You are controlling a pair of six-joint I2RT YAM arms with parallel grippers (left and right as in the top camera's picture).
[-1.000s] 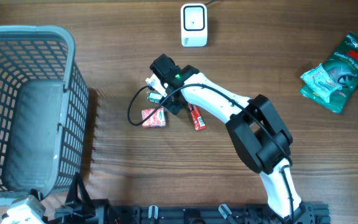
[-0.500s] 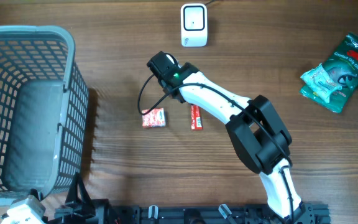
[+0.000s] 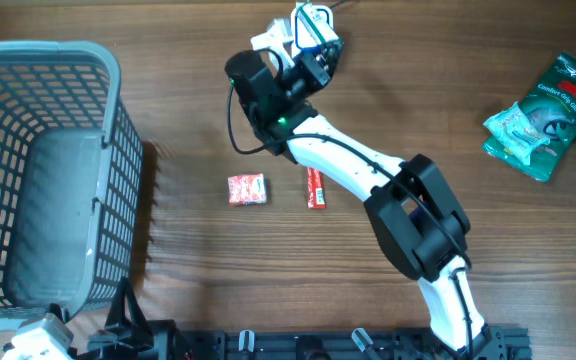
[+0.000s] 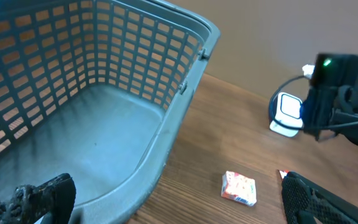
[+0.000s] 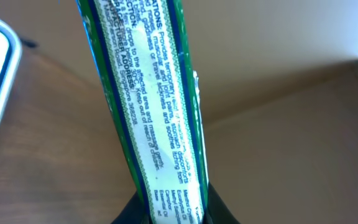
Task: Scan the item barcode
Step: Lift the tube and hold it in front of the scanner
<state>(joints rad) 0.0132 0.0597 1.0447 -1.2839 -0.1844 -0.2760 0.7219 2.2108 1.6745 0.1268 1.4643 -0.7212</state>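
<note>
Green and white, the long thin box with tiny print [image 5: 160, 106] is sitting up in the air at the far middle of the table. The right claw [image 5: 171, 213] is squeezing together on the bottom end of this box. The small white scanner [image 4: 289, 112] is sitting just beside the box, so the picking-up part is looking done and the box is looking close to the right spot. The showing part is what is left. Only the side with small words is facing the right wrist camera, and no barcode is showing, so nobody can tell if the stripes are facing the scanner.

The left claw [image 4: 176, 186] is hanging wide apart and holding nothing, near the front left corner, beside the big grey plastic basket [image 3: 118, 180].

Two more things are lying flat in the middle of the brown wooden table [image 3: 528, 250]: a little red and white square packet [image 3: 247, 189] and a thin red stick packet [image 3: 316, 188]. They are lying near each other but not touching. A green crinkly bag [image 3: 543, 115] is resting far off on the right side. Behind the table, a plain tan wall is showing.
</note>
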